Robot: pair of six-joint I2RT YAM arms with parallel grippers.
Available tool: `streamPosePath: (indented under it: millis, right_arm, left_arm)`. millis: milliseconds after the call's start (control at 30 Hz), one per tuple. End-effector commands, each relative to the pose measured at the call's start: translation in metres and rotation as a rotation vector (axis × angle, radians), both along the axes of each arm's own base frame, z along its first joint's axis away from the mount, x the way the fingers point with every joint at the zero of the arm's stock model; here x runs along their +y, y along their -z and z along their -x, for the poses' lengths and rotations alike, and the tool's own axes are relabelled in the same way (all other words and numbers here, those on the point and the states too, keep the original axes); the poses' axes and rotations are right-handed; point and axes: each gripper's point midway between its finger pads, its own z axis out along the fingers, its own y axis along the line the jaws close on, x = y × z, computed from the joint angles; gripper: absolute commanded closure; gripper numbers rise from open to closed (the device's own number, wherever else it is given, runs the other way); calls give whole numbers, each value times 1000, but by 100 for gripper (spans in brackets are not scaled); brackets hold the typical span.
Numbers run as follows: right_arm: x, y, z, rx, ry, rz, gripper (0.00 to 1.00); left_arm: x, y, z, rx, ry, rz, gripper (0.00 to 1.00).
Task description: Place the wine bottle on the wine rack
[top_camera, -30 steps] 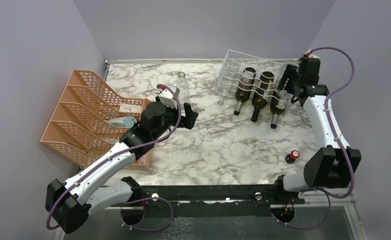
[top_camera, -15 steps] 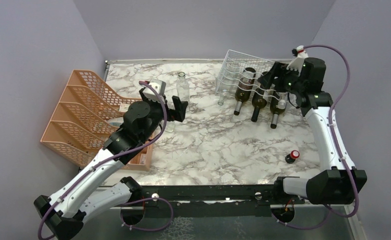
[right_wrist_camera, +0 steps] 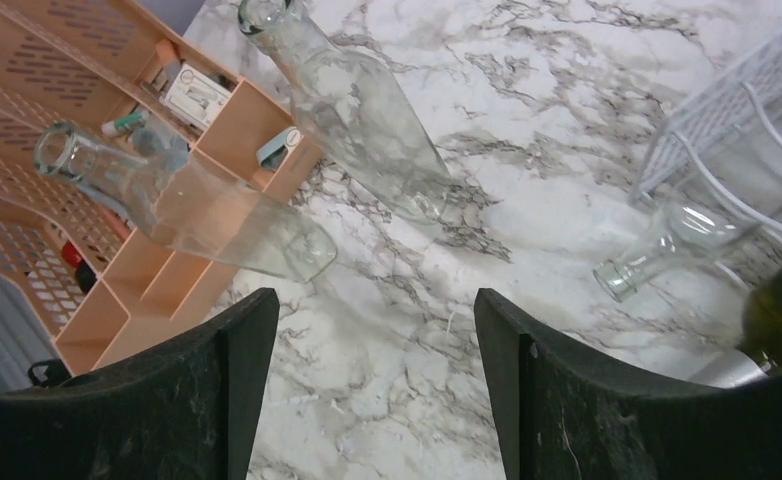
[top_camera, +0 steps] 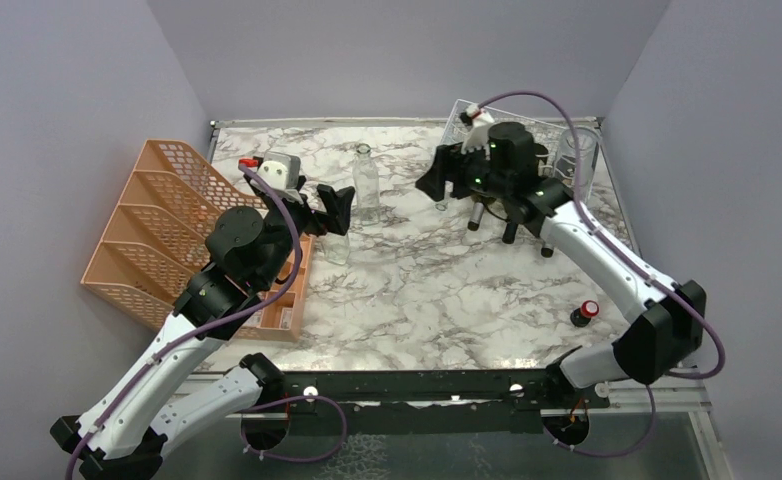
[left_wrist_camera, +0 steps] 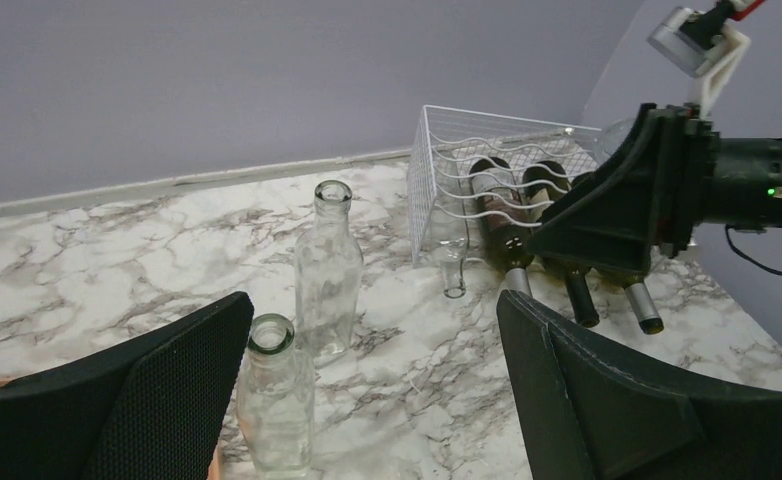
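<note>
The white wire wine rack [top_camera: 464, 128] stands at the back right, partly behind my right arm. It holds three dark wine bottles [top_camera: 510, 230] and one clear bottle [top_camera: 441, 203], necks pointing out. Two clear bottles stand upright on the marble, both about the same height. My left gripper [top_camera: 334, 206] is open and empty, just left of them. In the left wrist view the gripper [left_wrist_camera: 372, 330] has the nearer bottle [left_wrist_camera: 275, 400] by its left finger. My right gripper [top_camera: 437, 183] is open and empty, left of the rack. In its own view it [right_wrist_camera: 372, 300] hangs over bare marble.
An orange mesh organizer [top_camera: 157, 225] fills the left side, with small items in its front tray. A small red-capped thing [top_camera: 588, 310] lies near the front right. A clear glass jar [top_camera: 578, 155] stands by the right wall. Walls close in the back and sides.
My right arm swung from the rack's right end leftward across its front to the rack's left side. My left gripper drew back left and rose, from mid-table to beside the clear bottles.
</note>
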Motion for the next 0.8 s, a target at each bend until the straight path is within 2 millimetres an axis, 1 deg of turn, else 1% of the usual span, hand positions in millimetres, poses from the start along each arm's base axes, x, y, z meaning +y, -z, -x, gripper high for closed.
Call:
streamPosePath:
  millis: [0,167,233,333,367,433,467,533,633,767]
  right_arm:
    - [34,-17,-26,-104,86,35,26]
    - [79,-16,-41,-156,92,79,27]
    - [92,-15,-49,-178,114,97,28]
    - [109,-4,-62,-173,181,119,31]
    - [117,2,-64,-165,177,132,32]
    - [129,4,-66,-172,178,141,33]
    - [137,9,-67,-175,174,148,33]
    - [143,12,-69,-185,187,153,35]
    - [144,14,-77,-208,233,160,39]
    - [143,10,-84,-248,280,159,47]
  left_arm:
    - [11,-6,4,-17,-27,-9,1]
    - [9,1,5,-6,-18,-1,1]
    - [7,2,5,-2,-10,5,1]
    - [6,1,6,-1,-5,17,1]
    - [6,2,6,1,-6,17,1]
    - [7,2,7,0,-6,22,1]
    - [7,2,8,0,-6,24,1]
    - [8,2,9,0,-4,29,1]
    - [8,4,9,2,-3,31,1]
    - [6,5,8,7,-1,30,1]
